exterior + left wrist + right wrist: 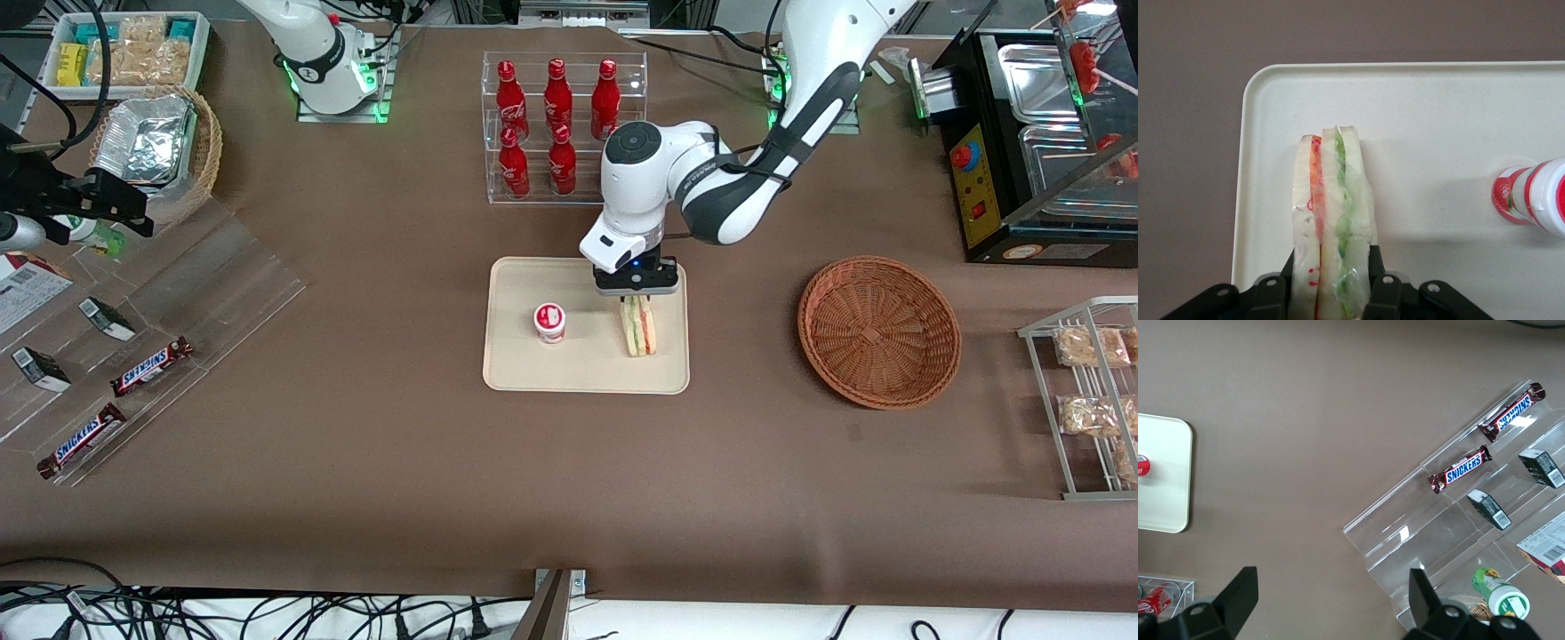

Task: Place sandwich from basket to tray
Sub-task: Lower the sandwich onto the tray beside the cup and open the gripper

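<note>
Clamped on the sandwich [1331,220], my claw [637,298] hangs over the tray [516,369], its body covering the wedge's gripped end. Clear wrap shows pale bread with red and green filling. It is held above the tray beside a small cup [550,322]. Toward my arm's end of the counter [569,498] sits the basket [878,331].

A mock snack shop in a lab: the brown-covered counter [356,462] carries a cola bottle rack [564,124] and chocolate-bar display [116,356] around the tool [637,293], with cables along its edge.
</note>
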Controlling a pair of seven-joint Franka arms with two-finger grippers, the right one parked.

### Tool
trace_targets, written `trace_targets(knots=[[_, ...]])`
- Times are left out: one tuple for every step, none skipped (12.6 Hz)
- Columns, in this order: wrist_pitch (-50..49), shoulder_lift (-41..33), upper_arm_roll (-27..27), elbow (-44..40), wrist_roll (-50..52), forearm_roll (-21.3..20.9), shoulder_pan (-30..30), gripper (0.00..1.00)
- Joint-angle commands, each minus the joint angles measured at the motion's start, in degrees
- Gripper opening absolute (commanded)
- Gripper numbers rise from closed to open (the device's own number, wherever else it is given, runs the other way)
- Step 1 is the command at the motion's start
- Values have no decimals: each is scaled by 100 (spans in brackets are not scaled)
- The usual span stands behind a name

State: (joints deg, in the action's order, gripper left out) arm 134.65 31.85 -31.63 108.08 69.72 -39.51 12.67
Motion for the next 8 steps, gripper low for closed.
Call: trace_targets(knots=[[18,92,-10,-33,165,-345,43,42],[18,110,-10,-33,208,-399,51,42],[18,119,-10,-33,217,-399,69,42],[18,128,-10,-33,217,-408,78,42],[18,137,-10,-41,217,-408,78,42],[18,154,-10,-42,217,-408,78,42],[18,163,-10,-42,217,-408,78,42],[18,163,-10,-42,217,-408,78,42]])
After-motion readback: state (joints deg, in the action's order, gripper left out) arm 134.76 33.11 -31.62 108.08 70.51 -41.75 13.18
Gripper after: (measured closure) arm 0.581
